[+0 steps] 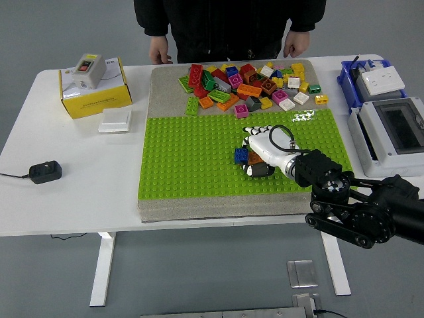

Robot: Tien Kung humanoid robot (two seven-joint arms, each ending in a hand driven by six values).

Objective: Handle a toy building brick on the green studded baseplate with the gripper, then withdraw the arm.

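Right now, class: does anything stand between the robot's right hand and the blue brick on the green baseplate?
An orange brick does. The right hand is already at the blue brick, its fingers around the orange one on the green baseplate. The loose brick pile lies farther back, off to the far side.
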